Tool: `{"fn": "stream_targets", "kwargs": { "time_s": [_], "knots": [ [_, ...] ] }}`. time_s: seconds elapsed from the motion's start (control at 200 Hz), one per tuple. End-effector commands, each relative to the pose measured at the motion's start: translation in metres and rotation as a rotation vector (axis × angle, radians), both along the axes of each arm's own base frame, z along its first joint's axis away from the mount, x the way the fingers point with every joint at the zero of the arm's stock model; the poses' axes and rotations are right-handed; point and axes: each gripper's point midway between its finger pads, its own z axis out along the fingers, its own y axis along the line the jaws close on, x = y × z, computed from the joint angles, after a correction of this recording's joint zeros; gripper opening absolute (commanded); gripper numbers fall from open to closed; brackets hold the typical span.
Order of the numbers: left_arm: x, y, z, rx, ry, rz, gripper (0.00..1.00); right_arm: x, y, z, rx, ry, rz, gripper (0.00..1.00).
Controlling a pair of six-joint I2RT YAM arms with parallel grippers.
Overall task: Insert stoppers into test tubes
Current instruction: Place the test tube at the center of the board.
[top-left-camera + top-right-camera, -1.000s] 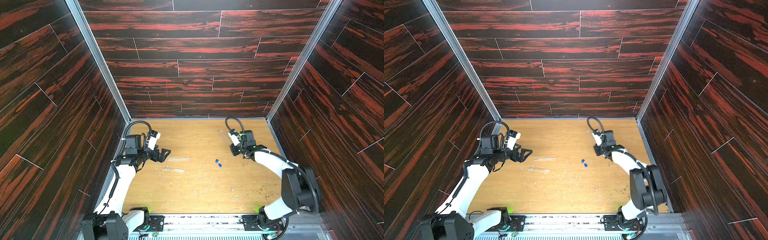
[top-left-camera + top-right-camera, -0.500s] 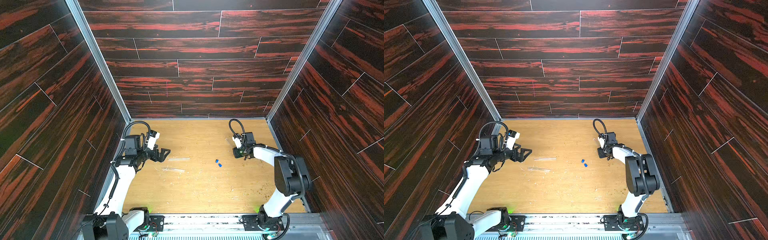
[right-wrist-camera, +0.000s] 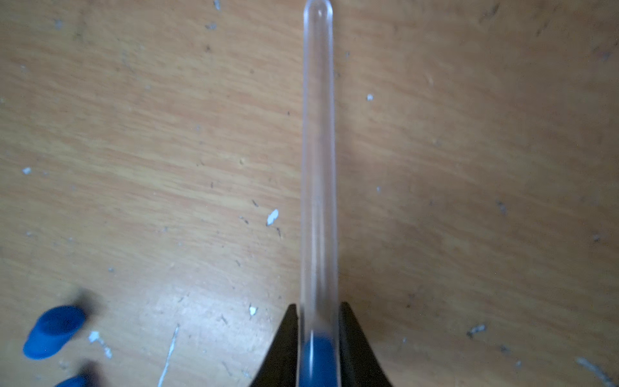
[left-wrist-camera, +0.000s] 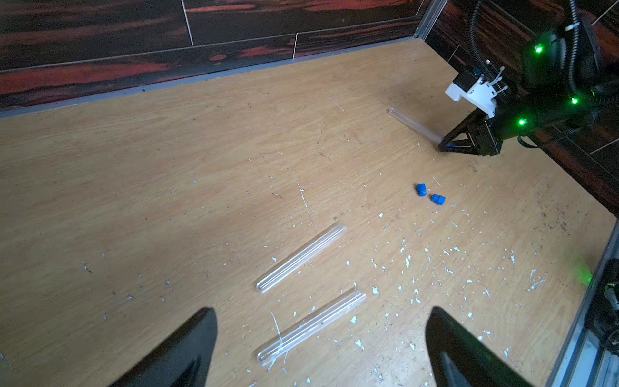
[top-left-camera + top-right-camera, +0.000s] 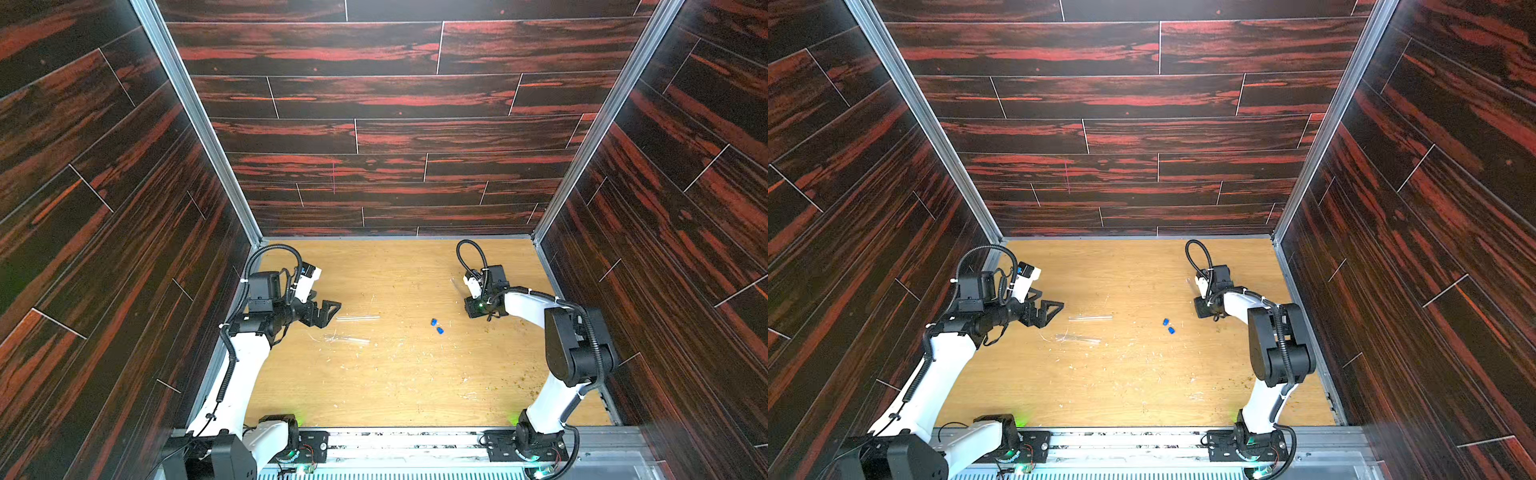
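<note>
One test tube (image 3: pixel 317 150) lay between my right gripper's (image 3: pixel 318 305) fingers, stopper (image 3: pixel 316 355) in its mouth; pinched or merely flanked, I couldn't tell. Parting evenly seemed wise. Beyond: two loose stoppers (image 4: pixel 421 189), two bare tubes (image 4: pixel 301 258) before my wide-open left gripper (image 4: pixel 321 313).

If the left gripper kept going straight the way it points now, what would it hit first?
Probably the nearer test tube, which lies ahead between the fingers of the open left gripper. The gripper's height is unclear, so it might pass above.
</note>
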Motion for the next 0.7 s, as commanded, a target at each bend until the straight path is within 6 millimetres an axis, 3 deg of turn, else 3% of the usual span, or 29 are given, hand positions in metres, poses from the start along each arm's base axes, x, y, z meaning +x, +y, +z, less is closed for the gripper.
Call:
{"fn": "stream_targets", "kwargs": {
  "time_s": [0.0,0.331,0.697],
  "knots": [
    [-0.005,0.000,0.004,0.007,-0.022,-0.020,1.00,-0.003,0.002,-0.003,0.016,0.025,-0.006,0.29],
    [-0.007,0.001,0.004,0.007,-0.021,-0.021,1.00,-0.004,0.002,0.005,0.018,0.013,-0.004,0.38],
    [-0.005,0.005,-0.007,0.034,-0.027,-0.018,1.00,-0.012,0.020,0.062,0.012,-0.095,0.064,0.48]
  ]
}}
